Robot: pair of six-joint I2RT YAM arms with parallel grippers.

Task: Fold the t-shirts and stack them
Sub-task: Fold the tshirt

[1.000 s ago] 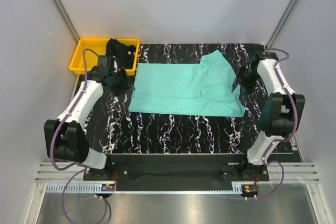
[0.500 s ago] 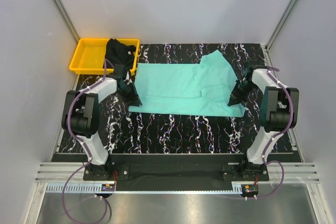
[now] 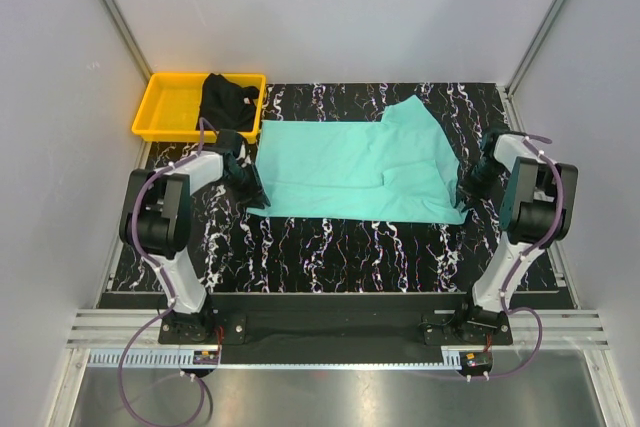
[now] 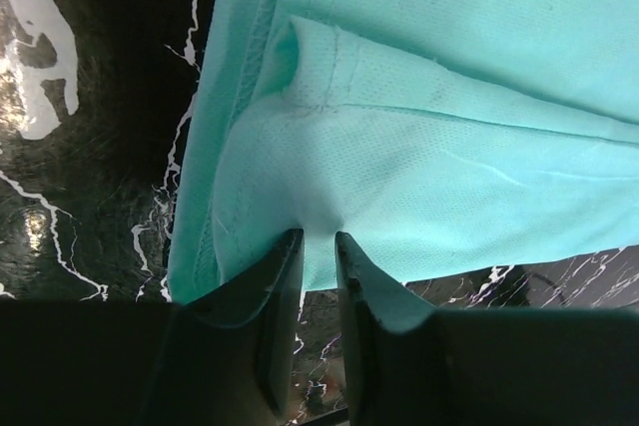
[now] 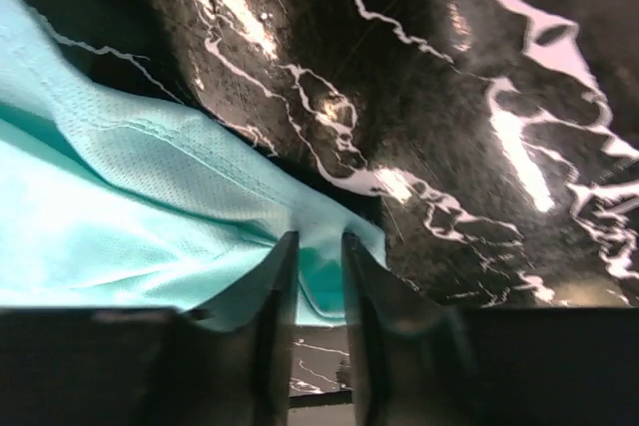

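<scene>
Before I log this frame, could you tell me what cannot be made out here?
Black t-shirt: top view, a dark bunch; its folds unreadable.
Yellow tray: top view, right part hidden under that shirt.
Left gripper, right gripper: wrist views, fingers hide how much of the turquoise t-shirt is pinched.

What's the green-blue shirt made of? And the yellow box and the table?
The teal t-shirt looks like soft knit cloth: tiny mesh holes, stitched hems, wrinkles. The yellow tray looks like hard, smooth plastic with a stiff rim. The table has a glossy black marble pattern, maybe stone, maybe printed; lights glint on it.
</scene>
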